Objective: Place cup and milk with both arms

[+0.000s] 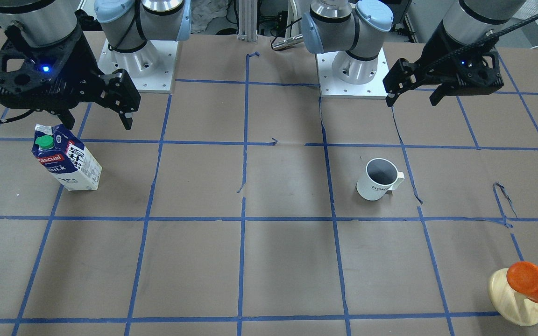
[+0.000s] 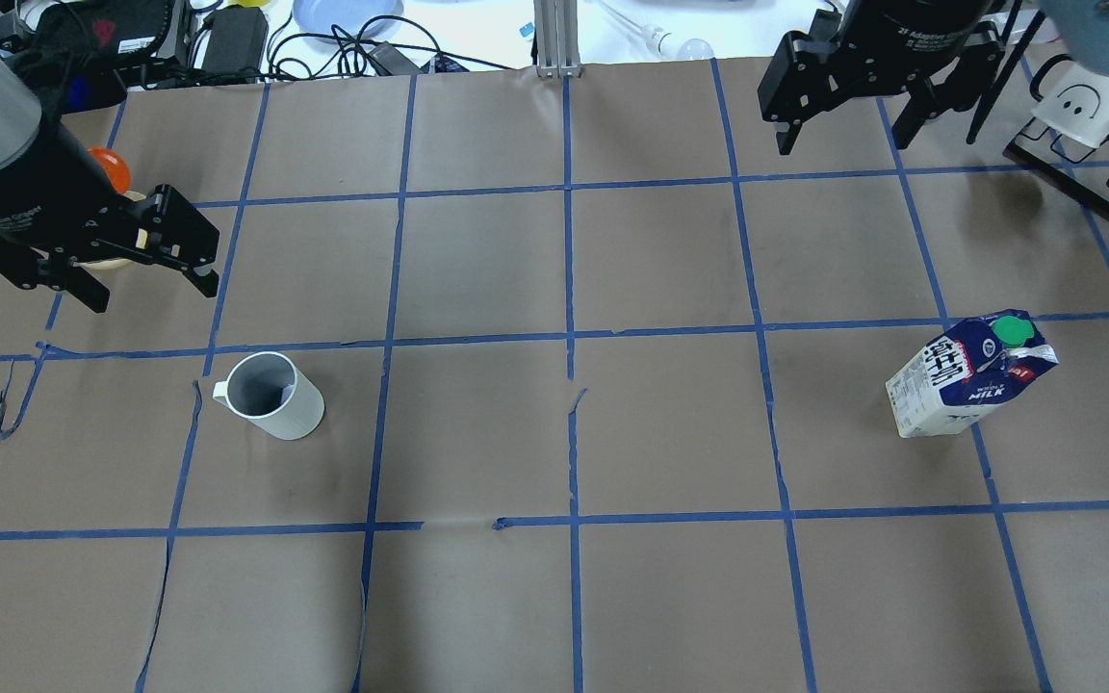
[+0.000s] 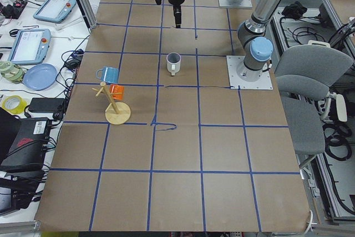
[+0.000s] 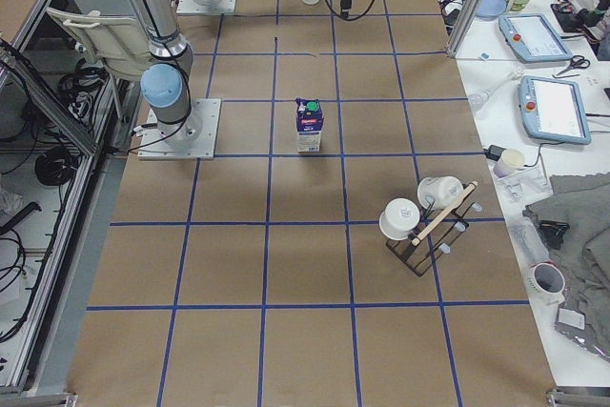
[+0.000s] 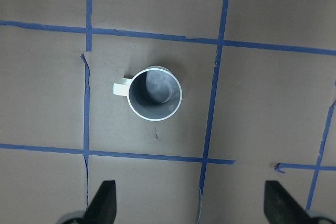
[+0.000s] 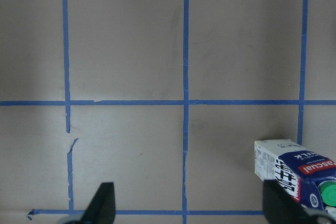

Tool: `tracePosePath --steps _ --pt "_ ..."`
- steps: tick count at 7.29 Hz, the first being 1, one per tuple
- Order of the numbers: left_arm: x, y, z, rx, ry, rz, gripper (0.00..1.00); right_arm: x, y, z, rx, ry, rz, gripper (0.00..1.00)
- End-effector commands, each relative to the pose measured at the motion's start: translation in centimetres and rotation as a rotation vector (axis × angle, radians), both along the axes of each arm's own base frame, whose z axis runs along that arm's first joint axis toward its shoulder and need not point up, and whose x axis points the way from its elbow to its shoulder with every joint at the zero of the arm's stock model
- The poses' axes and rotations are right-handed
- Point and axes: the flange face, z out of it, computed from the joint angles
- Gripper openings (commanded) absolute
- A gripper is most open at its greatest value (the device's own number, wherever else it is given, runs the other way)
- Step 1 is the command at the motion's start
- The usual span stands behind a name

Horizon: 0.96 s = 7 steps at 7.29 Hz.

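Note:
The white cup (image 1: pixel 380 179) with a dark grey inside stands upright on the brown table; it also shows in the overhead view (image 2: pixel 275 397) and straight below the left wrist camera (image 5: pixel 155 94). My left gripper (image 1: pixel 411 102) (image 2: pixel 154 294) hangs open and empty above the table, apart from the cup. The blue and white milk (image 1: pixel 66 158) (image 2: pixel 968 375) with a green cap stands upright; it shows at the lower right of the right wrist view (image 6: pixel 296 174). My right gripper (image 1: pixel 99 125) (image 2: pixel 843 142) hangs open and empty, high above and apart from the milk.
An orange cup on a wooden stand (image 1: pixel 526 284) (image 2: pixel 110 168) stands at the table's far left corner, beside my left gripper. A black rack with white mugs (image 2: pixel 1094 96) (image 4: pixel 429 216) stands at the far right. Blue tape lines grid the table.

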Motion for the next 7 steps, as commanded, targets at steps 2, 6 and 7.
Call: tracePosePath --steps 2,6,7 --pt "-0.01 -0.03 -0.08 0.004 0.001 0.0 1.0 -0.03 0.0 0.0 0.0 0.003 0.0 1.0" --pt "0.62 -0.53 -0.52 0.018 -0.055 -0.004 1.0 0.07 0.01 0.02 -0.001 0.001 0.001 1.0" --pt "0.35 -0.38 -0.3 0.011 -0.054 -0.002 1.0 0.08 0.03 -0.08 0.002 0.001 0.009 1.0"
